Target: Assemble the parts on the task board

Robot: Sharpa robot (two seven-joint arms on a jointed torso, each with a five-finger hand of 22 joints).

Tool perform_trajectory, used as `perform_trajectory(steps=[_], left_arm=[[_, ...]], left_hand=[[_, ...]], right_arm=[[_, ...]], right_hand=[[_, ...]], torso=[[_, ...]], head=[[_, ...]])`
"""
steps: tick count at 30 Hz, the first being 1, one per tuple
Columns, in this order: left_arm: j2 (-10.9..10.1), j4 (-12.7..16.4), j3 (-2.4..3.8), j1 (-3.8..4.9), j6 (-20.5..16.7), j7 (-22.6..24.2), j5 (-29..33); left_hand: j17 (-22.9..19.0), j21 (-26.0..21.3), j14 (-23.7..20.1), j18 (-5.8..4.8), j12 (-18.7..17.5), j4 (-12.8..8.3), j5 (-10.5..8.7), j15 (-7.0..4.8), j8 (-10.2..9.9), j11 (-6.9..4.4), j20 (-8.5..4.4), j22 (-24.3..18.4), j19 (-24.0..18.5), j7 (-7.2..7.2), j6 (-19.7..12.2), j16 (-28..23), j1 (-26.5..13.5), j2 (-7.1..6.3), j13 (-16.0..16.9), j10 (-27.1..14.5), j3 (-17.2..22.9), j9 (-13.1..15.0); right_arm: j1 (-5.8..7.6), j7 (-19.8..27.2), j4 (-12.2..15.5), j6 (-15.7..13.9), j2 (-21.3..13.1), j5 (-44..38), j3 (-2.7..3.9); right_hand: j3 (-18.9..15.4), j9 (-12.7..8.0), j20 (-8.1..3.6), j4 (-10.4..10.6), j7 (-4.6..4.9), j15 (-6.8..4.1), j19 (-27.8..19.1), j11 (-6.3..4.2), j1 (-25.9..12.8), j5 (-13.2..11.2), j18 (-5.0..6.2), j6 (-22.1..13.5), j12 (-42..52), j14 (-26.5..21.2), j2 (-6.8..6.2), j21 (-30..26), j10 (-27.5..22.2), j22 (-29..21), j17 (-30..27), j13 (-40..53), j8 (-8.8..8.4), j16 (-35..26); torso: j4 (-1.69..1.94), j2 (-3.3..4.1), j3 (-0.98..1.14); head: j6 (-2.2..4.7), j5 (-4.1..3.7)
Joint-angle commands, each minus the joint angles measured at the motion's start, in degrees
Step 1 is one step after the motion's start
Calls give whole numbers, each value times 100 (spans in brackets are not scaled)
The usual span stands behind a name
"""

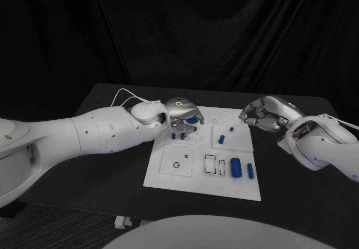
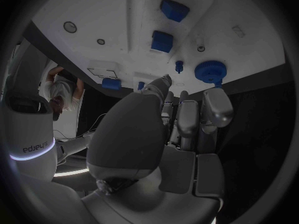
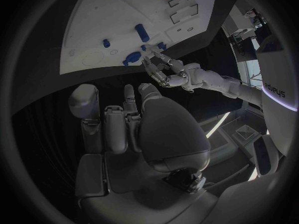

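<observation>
The white task board [image 1: 196, 179] lies mid-table. My left hand [image 1: 183, 111] hovers over its far left corner, fingers apart and holding nothing, fingertips [image 2: 215, 97] right beside a round blue part [image 1: 192, 120] [image 2: 210, 70]; I cannot tell if they touch. Two small blue pegs [image 1: 178, 136] stand just nearer on the board. My right hand [image 1: 263, 114] hangs off the board's far right edge, loosely bent fingers [image 3: 124, 117] around nothing. A blue piece [image 1: 222, 138] and two blue cylinders [image 1: 236, 167] lie on the board's right half.
Rectangular outlined slots [image 1: 216, 165] and a square plate with a small ring hole [image 1: 176, 161] sit in the board's near half. Bare black table [image 1: 299, 192] surrounds the board, widest on the near right.
</observation>
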Motion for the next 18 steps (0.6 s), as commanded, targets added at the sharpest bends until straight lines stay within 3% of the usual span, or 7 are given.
perform_trajectory(steps=[1, 18], left_arm=[[63, -75, 5, -33, 141, 1, -51], [312, -388, 6, -83, 332, -144, -52]], left_hand=[[84, 104, 76, -245, 101, -90, 95, -18, -20, 2, 13, 873, 107, 28, 15, 137, -19, 14, -64, 16, 146, -74], [57, 121, 88, -246, -67, -173, 179, -21, 5, -6, 5, 876, 126, 259, 224, 157, -78, -59, -228, 140, 383, -231]], right_arm=[[-15, -5, -3, -38, -3, 17, 4], [-16, -84, -14, 29, 0, 19, 4]], right_hand=[[221, 78, 16, -9, -9, -71, -62, -31, 24, 60, 150, 27, -373, 308, -12, -135, 4, 671, 459, 702, 116, -101], [226, 78, 17, -5, -8, -71, -70, -30, 24, 64, 153, 23, -401, 301, -15, -157, -19, 666, 441, 674, 114, -119]], torso=[[2, -4, 1], [-1, -1, -1]], head=[[-1, -17], [-1, -18]])
